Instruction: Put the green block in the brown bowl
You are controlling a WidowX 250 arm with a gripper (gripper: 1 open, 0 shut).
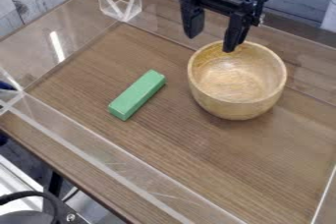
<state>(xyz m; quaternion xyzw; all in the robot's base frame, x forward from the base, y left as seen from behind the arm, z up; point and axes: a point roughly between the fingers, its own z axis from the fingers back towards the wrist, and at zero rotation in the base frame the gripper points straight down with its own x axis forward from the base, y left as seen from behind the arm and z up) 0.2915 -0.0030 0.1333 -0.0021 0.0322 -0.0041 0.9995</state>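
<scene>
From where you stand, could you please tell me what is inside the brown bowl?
The brown bowl shows only bare wood inside; its far rim lies partly behind the gripper, so that edge can't be checked.

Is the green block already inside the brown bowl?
No, the green block lies flat on the table, beside the brown bowl.

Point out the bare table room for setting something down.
Bare wood lies below the green block and bowl, and left of the block, up to the tray's clear wall. It's crowded at the bowl's far rim, where the gripper hangs.
</scene>
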